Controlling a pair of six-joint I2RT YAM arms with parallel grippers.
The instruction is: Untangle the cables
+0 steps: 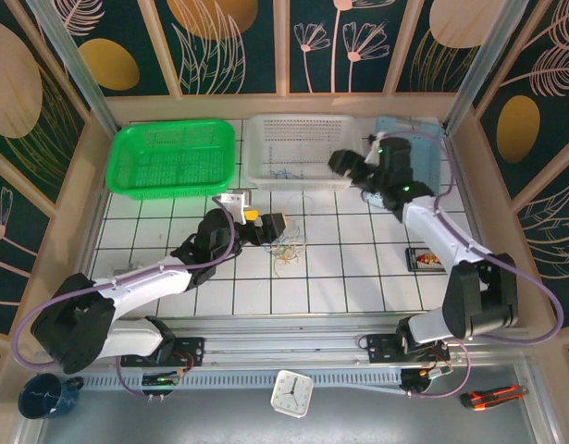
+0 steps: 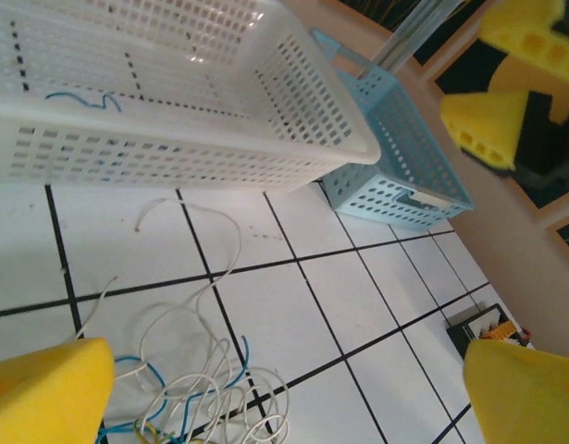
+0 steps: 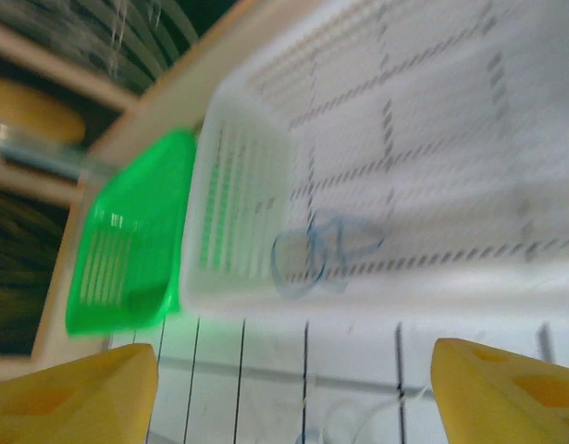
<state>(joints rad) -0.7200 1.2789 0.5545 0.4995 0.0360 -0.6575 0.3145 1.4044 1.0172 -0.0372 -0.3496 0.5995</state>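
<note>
- Three baskets line the far edge of my tiled table [image 1: 358,277]: a green basket [image 1: 173,157], a white basket [image 1: 298,143] and a light blue basket [image 1: 423,139], the last partly hidden behind the right arm.
- The cables [image 1: 286,245] lie in a loose white, blue and tan tangle on the tiles, in front of the white basket. One blue cable [image 2: 80,97] lies apart from them, curled on that basket's floor.
- A small dark open box sits on the tiles beside the right arm. Its contents are too small for me to make out.
- Below the table's near rail rest a white clock [image 1: 290,393], a dark blue mug [image 1: 43,396] and an orange-and-black utility knife [image 1: 492,398].
- The left arm stretches out well above the tiles, with the left gripper [image 1: 277,227] over the tangle's edge. Its yellow fingertips [image 2: 43,388] are spread wide and grip nothing, and the wires show on the tiles between them.
- The right arm reaches to the far side, with the right gripper [image 1: 347,165] over the white basket's near right corner. Its yellow pads [image 3: 71,393] stand well apart with nothing between them, and that wrist view is blurred.
</note>
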